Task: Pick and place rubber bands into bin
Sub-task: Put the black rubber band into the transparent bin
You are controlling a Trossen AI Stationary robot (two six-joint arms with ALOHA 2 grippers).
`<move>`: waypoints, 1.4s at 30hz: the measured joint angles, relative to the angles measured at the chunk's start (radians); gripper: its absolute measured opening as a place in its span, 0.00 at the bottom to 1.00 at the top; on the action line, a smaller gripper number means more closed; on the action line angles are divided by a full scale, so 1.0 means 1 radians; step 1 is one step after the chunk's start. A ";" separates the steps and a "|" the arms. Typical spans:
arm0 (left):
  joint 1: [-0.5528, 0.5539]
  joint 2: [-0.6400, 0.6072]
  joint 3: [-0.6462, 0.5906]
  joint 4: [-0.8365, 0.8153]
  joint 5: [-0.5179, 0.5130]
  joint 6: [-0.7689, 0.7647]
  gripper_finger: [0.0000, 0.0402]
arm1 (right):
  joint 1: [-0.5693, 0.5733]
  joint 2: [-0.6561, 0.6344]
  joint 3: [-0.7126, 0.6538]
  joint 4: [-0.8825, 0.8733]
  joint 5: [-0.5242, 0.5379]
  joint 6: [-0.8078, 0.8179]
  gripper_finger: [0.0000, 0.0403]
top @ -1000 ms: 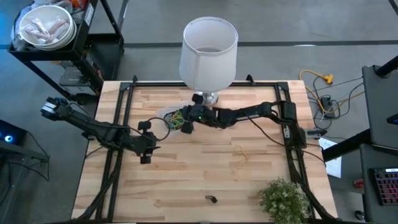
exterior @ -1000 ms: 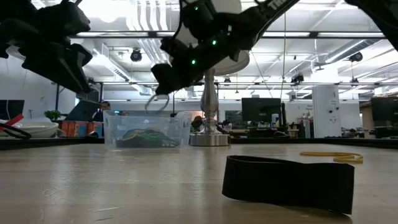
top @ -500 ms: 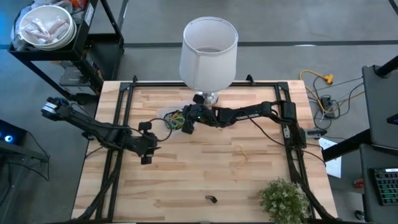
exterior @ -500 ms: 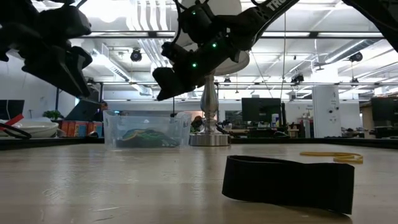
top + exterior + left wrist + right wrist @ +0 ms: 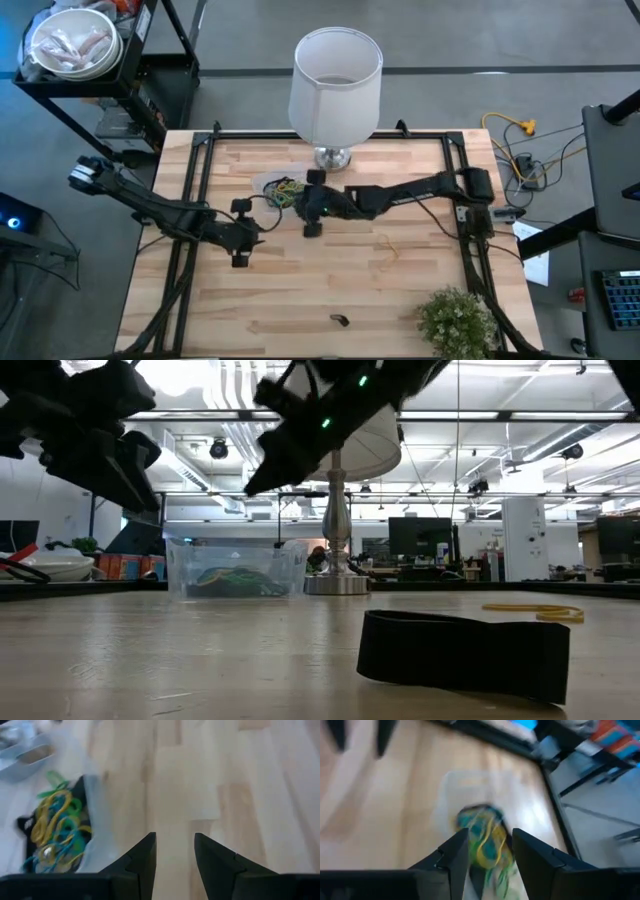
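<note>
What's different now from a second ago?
The right gripper, shut over the bin a second ago, has opened its jaws and drawn back from the bin toward the table's middle, nothing between them. The left gripper has shifted slightly, still open. The black band, yellow band and lamp stayed put.

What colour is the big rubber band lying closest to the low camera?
Black rubber band, clearest in the low view.

Both arms reach inward above the table, the left gripper (image 5: 240, 260) and the right gripper (image 5: 311, 229) gaping, empty.
</note>
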 joint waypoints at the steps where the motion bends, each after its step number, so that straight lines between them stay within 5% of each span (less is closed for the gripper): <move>1: 0.000 0.009 0.000 0.019 0.014 0.017 0.29 | 0.017 -0.023 0.000 -0.062 0.000 0.002 0.36; 7: -0.001 0.059 0.008 0.058 0.063 0.065 0.29 | 0.144 -0.160 -0.002 -0.492 -0.049 0.236 0.33; 11: -0.001 0.065 0.016 0.056 0.064 0.075 0.29 | 0.245 -0.192 -0.025 -0.591 -0.124 0.411 0.31; 23: 0.000 0.063 0.019 0.081 0.064 0.081 0.29 | 0.500 -0.144 -0.123 -0.477 -0.118 0.610 0.30; 42: 0.000 0.062 0.017 0.079 0.064 0.080 0.29 | 0.525 0.015 -0.133 -0.324 -0.237 0.695 0.28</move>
